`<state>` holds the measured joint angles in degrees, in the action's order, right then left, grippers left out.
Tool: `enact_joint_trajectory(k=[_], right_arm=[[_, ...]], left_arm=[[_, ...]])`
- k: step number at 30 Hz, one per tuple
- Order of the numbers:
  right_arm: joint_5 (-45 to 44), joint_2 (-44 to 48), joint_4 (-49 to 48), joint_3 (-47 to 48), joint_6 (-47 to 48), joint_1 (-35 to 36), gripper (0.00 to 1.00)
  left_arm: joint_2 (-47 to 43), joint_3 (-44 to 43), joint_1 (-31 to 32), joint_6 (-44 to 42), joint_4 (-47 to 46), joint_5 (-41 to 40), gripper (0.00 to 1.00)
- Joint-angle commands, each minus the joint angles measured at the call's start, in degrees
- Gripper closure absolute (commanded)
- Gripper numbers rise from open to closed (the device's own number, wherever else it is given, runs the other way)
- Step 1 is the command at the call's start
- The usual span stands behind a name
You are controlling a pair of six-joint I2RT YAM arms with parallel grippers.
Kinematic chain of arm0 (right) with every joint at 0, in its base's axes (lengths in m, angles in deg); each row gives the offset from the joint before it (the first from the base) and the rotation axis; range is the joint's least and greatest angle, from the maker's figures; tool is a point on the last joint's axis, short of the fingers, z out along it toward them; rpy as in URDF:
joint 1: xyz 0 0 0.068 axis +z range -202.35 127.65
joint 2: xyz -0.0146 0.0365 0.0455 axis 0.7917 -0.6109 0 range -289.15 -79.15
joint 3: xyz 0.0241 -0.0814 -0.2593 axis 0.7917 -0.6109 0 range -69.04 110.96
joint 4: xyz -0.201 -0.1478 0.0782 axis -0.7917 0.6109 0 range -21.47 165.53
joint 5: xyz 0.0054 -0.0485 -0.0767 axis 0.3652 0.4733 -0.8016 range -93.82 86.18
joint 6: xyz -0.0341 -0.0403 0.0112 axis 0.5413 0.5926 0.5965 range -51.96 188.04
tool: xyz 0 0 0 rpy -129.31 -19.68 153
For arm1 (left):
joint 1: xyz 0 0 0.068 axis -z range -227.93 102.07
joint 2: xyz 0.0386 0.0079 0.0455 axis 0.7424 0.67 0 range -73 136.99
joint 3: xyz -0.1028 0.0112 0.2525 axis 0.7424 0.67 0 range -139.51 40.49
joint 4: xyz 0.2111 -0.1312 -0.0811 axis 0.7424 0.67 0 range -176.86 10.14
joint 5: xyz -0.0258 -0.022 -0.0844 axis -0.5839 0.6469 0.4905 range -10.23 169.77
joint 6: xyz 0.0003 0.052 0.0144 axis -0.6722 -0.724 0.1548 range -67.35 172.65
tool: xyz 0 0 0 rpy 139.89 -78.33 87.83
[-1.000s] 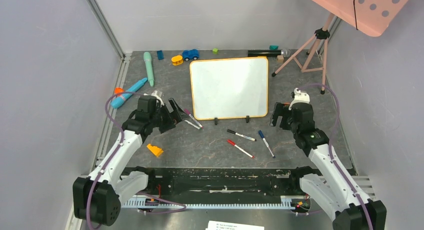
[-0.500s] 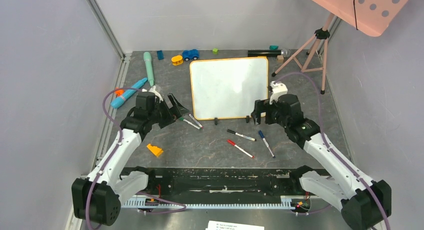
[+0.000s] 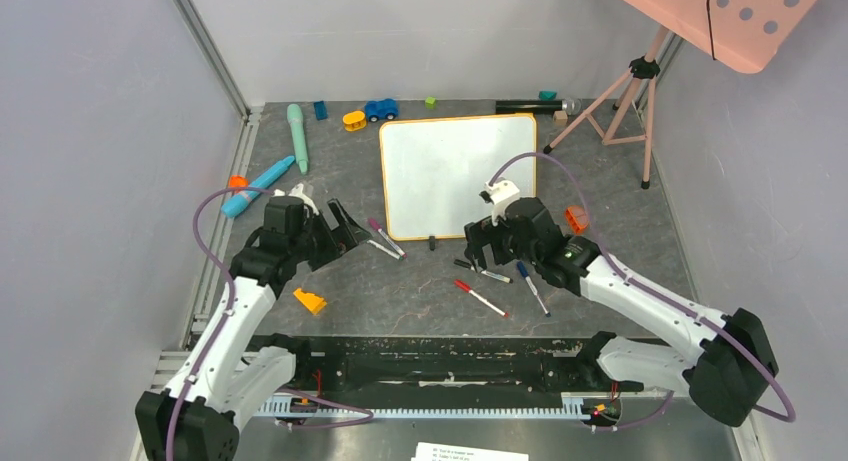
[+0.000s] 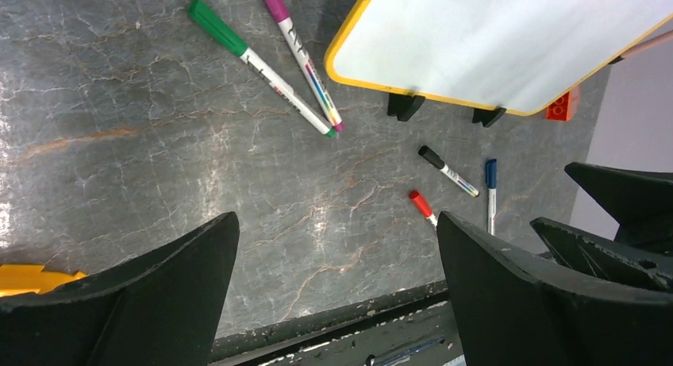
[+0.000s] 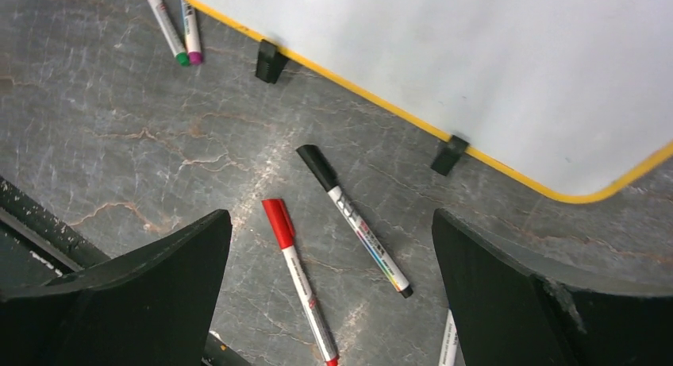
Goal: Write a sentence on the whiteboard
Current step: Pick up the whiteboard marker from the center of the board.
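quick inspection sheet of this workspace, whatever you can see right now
surface: dark grey marbled tabletop, no spills seen
job's things: whiteboard lying flat, blank, no sentence written
clutter: black-capped marker, red-capped marker and blue-capped marker near the board's clip edge; green-capped marker and purple-capped marker by its near left corner; blue toy car, yellow wedge, orange brick
grippers: left gripper open, empty, over bare tabletop; right gripper open, empty, above the black-capped and red-capped markers
cables: left purple cable loops clear; right purple cable arcs over the whiteboard
surroundings: pink tripod, pale walls
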<state>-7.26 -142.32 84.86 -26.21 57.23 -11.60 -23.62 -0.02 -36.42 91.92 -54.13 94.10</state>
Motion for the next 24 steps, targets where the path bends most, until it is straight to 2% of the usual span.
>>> enact_joint_trajectory(k=[1, 5, 9, 15, 18, 24], right_arm=[[-1.2, -2.6, -2.2, 4.6, 1.8, 2.6, 0.01], [-1.4, -4.6, -1.1, 7.3, 3.0, 3.3, 0.01], [-3.7, -5.3, 0.8, 9.6, 4.9, 4.2, 0.01], [-7.6, -4.3, 3.1, 9.8, 7.3, 4.6, 0.01], [-9.2, -2.8, 3.4, 9.1, 7.0, 4.6, 0.01], [-12.7, 0.6, 2.7, 6.4, 4.9, 4.6, 0.01]], left_arm=[[2.3, 0.1, 0.3, -3.4, -0.1, -2.5, 0.0], [9.5, -3.3, 0.3, -2.1, -1.5, -6.1, 0.01], [17.7, -8.2, 0.3, 0.8, 0.8, -13.4, 0.11], [27.7, -13.8, 0.4, 5.2, -1.2, -14.1, 0.24], [30.8, -16.0, 0.4, 10.1, 2.5, -20.7, 0.29], [34.2, -16.5, 0.4, 18.5, 3.9, -23.2, 0.28]])
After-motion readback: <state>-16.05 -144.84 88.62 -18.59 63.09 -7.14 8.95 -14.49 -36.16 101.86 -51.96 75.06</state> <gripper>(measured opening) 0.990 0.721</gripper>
